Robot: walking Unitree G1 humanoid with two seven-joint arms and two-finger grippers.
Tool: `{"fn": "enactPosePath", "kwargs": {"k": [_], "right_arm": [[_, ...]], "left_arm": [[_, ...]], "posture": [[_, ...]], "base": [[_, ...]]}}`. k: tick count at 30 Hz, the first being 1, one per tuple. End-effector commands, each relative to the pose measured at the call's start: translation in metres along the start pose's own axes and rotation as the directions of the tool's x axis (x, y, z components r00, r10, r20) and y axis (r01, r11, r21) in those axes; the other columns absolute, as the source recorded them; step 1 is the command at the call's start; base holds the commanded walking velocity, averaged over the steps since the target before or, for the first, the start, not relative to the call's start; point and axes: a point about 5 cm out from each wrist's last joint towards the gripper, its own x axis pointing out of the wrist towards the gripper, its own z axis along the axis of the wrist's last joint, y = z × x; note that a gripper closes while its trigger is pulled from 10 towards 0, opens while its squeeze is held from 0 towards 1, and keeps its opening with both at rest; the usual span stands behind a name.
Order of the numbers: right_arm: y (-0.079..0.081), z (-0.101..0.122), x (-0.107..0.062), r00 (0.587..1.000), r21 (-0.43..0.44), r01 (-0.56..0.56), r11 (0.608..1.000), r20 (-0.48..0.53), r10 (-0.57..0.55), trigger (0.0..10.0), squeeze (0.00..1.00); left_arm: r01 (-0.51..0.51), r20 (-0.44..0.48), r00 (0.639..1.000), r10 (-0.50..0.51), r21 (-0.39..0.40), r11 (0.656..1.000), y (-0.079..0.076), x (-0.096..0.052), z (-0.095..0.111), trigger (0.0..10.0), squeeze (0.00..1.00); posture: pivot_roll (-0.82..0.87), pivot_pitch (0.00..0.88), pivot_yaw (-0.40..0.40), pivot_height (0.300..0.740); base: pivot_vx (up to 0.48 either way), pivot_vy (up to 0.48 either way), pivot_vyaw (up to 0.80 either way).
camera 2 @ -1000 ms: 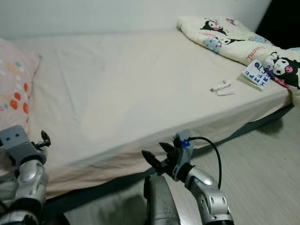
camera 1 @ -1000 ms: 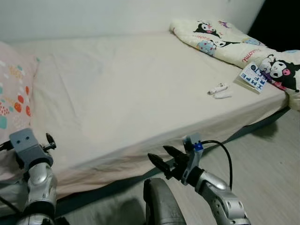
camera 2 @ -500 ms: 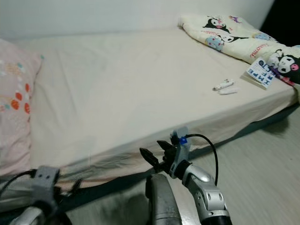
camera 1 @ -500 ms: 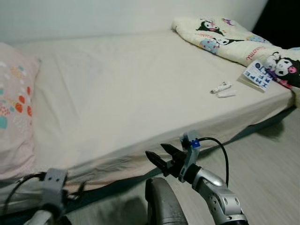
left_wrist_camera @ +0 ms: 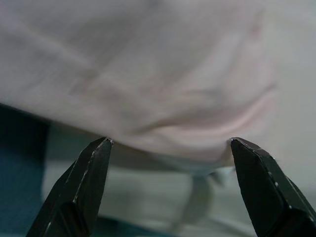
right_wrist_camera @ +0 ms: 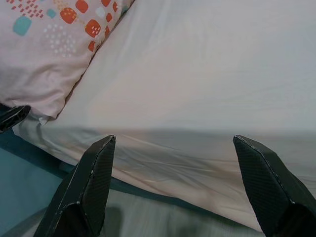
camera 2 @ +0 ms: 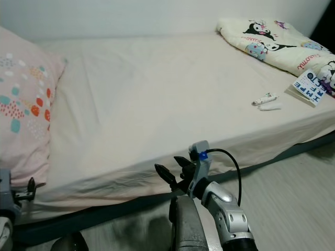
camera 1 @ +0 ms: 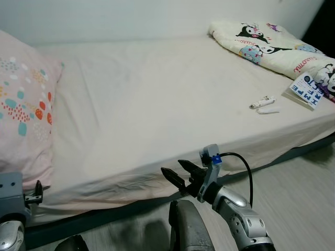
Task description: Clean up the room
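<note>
Now the right gripper [camera 1: 176,172] hovers with fingers spread wide and empty, just before the front edge of the bed [camera 1: 157,104]. Low at the left corner, the left gripper [left_wrist_camera: 170,185] is also wide open, holding nothing, near the pink pillow [camera 1: 23,110]. Far across the sheet lie two small white tubes [camera 1: 264,104], a blue-lettered card [camera 1: 308,90] and a cartoon-print blanket [camera 1: 267,44].

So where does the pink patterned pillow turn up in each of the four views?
Left eye view: pink patterned pillow at the left edge, on the bed.
Right eye view: same place, left edge.
Left wrist view: blurred pale pink fabric past the fingers; cannot tell whether it is the pillow.
Right wrist view: at the upper left corner.
Shared landmark: the cream bedsheet beside the pillow.
</note>
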Motion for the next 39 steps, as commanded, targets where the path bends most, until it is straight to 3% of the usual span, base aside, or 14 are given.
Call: {"fn": "enactPosePath", "kwargs": {"k": [1, 3, 5, 6, 8, 9, 11, 12, 13, 14, 16, 24, 31, 39], "right_arm": [[-0.003, 0.000, -0.002, 1.000, 0.008, 0.014, 1.000, 0.009, -0.014, 10.0, 0.00], [-0.004, 0.000, -0.003, 1.000, 0.008, 0.017, 1.000, 0.011, -0.017, 10.0, 0.00], [-0.005, 0.000, -0.003, 1.000, 0.011, 0.022, 1.000, 0.016, -0.022, 10.0, 0.00], [-0.005, 0.000, -0.003, 1.000, 0.011, 0.022, 1.000, 0.016, -0.022, 10.0, 0.00], [-0.005, 0.000, -0.003, 0.999, 0.027, 0.025, 0.999, 0.026, -0.026, 10.0, 0.00], [-0.005, 0.000, -0.003, 0.999, 0.027, 0.025, 0.999, 0.026, -0.026, 10.0, 0.00], [-0.003, -0.001, -0.004, 1.000, 0.024, 0.022, 0.999, 0.020, -0.023, 10.0, 0.00], [-0.003, -0.001, -0.004, 1.000, 0.024, 0.022, 0.999, 0.020, -0.023, 10.0, 0.00], [-0.002, -0.001, -0.005, 1.000, 0.021, 0.021, 1.000, 0.017, -0.021, 10.0, 0.00], [-0.002, -0.001, -0.005, 1.000, 0.021, 0.021, 1.000, 0.017, -0.021, 10.0, 0.00], [-0.002, 0.000, -0.009, 1.000, 0.017, 0.023, 1.000, 0.015, -0.023, 10.0, 0.00], [-0.006, 0.001, -0.020, 0.999, 0.014, 0.044, 0.999, 0.002, -0.044, 10.0, 0.00], [-0.001, 0.001, -0.024, 0.999, 0.024, 0.038, 0.999, -0.004, -0.037, 10.0, 0.00], [0.001, 0.003, -0.029, 0.999, 0.025, 0.034, 0.999, -0.015, -0.034, 10.0, 0.00]], "left_arm": [[-0.027, -0.038, 0.999, 0.027, -0.006, 1.000, 0.000, -0.004, -0.006, 10.0, 0.00], [-0.050, -0.053, 0.997, 0.049, -0.036, 0.998, -0.004, -0.005, -0.006, 10.0, 0.00], [-0.081, -0.067, 0.995, 0.069, -0.186, 0.979, -0.015, -0.004, -0.003, 10.0, 0.00], [-0.081, -0.067, 0.995, 0.069, -0.186, 0.979, -0.015, -0.004, -0.003, 10.0, 0.00], [-0.092, -0.056, 0.995, 0.077, -0.359, 0.929, -0.027, 0.001, 0.004, 10.0, 0.00], [-0.092, -0.056, 0.995, 0.077, -0.359, 0.929, -0.027, 0.001, 0.004, 10.0, 0.00], [-0.053, -0.017, 0.998, 0.052, -0.514, 0.856, -0.042, 0.011, 0.016, 10.0, 0.00], [-0.053, -0.017, 0.998, 0.052, -0.514, 0.856, -0.042, 0.011, 0.016, 10.0, 0.00], [-0.013, 0.013, 1.000, 0.025, -0.579, 0.815, -0.049, 0.016, 0.022, 10.0, 0.00], [-0.013, 0.013, 1.000, 0.025, -0.579, 0.815, -0.049, 0.016, 0.022, 10.0, 0.00], [0.034, 0.060, 0.998, 0.006, -0.638, 0.769, -0.058, 0.026, 0.033, 10.0, 0.00], [-0.027, 0.055, 0.996, 0.073, -0.591, 0.806, -0.044, 0.042, 0.039, 10.0, 0.00], [-0.136, 0.012, 0.987, 0.161, -0.481, 0.866, -0.033, 0.054, 0.033, 10.0, 0.00], [-0.131, 0.006, 0.989, 0.150, -0.453, 0.882, -0.037, 0.063, 0.034, 10.0, 0.00]], "posture": [[-0.16, 0.123, -0.099, 0.444], [-0.16, 0.124, -0.098, 0.444], [-0.16, 0.125, -0.097, 0.444], [-0.16, 0.125, -0.097, 0.444], [-0.17, 0.128, -0.099, 0.444], [-0.17, 0.128, -0.099, 0.444], [-0.19, 0.133, -0.113, 0.444], [-0.19, 0.133, -0.113, 0.444], [-0.20, 0.134, -0.116, 0.444], [-0.20, 0.134, -0.116, 0.444], [-0.22, 0.140, -0.124, 0.444], [-0.26, 0.168, -0.141, 0.444], [-0.28, 0.201, -0.159, 0.444], [-0.30, 0.209, -0.170, 0.444]], "base": [[0.000, 0.000, 0.00], [0.000, 0.000, 0.00], [0.000, 0.000, 0.00], [0.000, 0.000, 0.00], [0.000, 0.000, 0.00], [0.000, 0.000, 0.00], [0.000, 0.000, 0.00], [0.000, 0.000, 0.00], [0.000, 0.000, 0.00], [0.000, 0.000, 0.00], [0.000, 0.000, 0.00], [0.000, 0.000, 0.00], [0.000, 0.000, 0.00], [0.000, 0.000, 0.00]]}}
